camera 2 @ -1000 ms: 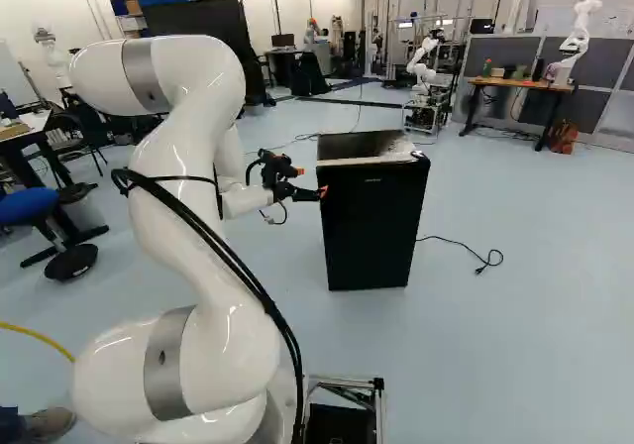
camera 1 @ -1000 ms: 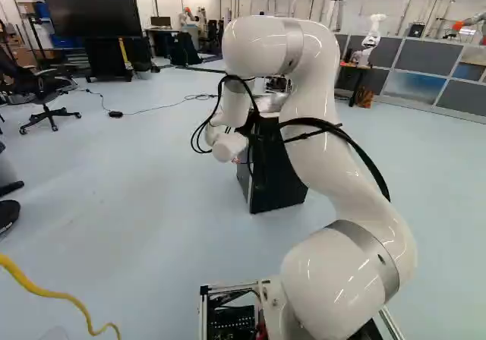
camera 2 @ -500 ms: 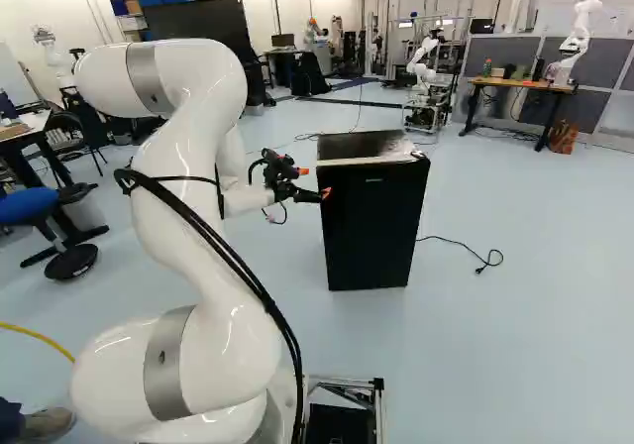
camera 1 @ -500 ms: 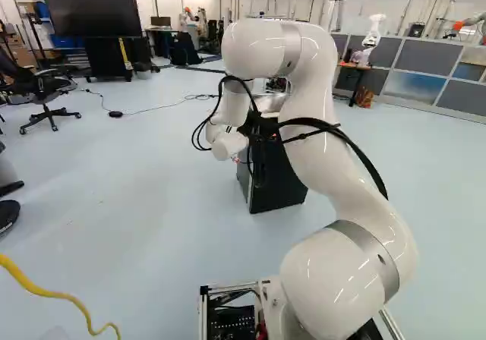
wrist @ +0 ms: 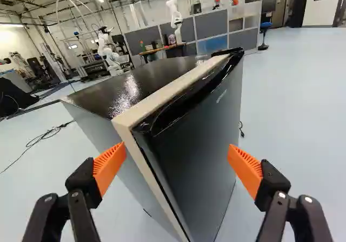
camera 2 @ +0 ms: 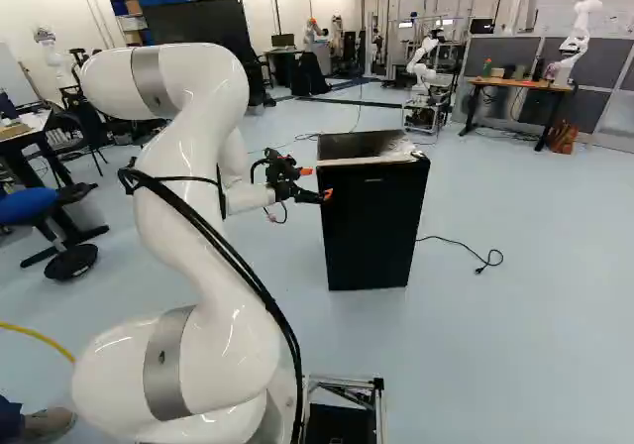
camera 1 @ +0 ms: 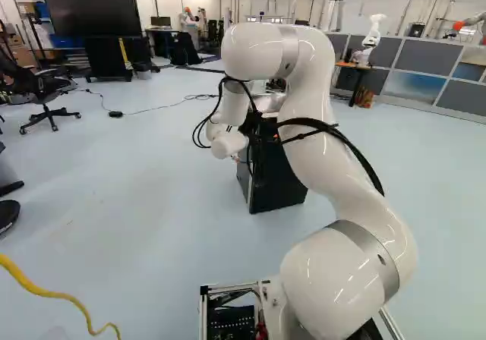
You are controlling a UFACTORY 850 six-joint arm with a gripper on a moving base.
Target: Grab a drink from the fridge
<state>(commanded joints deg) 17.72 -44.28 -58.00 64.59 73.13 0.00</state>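
In the right base view my gripper (camera 2: 317, 183) is at the upper corner of the black fridge (camera 2: 371, 231), on the side toward the arm. The wrist view shows the gripper (wrist: 175, 163) wide open, orange pads far apart. Between and ahead of them is the fridge door (wrist: 197, 139), its pale edge strip (wrist: 162, 93) running along the dark top. One pad (wrist: 110, 163) overlaps the fridge's side by that strip, the other (wrist: 246, 169) the door's front; contact cannot be told. The door looks shut. In the left base view the arm partly hides the fridge (camera 1: 277, 184). No drink is visible.
A power cord (camera 2: 466, 252) lies on the floor beside the fridge. Farther back stand a wooden-topped table (camera 2: 520, 84) with another robot (camera 2: 578, 38), and grey partitions (camera 1: 414, 74). A yellow cable (camera 1: 45, 291) runs near the base; a blue stool (camera 2: 30, 206) stands off to the side.
The arm's upper part has sunk slightly, and in the right base view the gripper has edged toward the right, closer across the fridge corner. The fridge and the base have stayed put.
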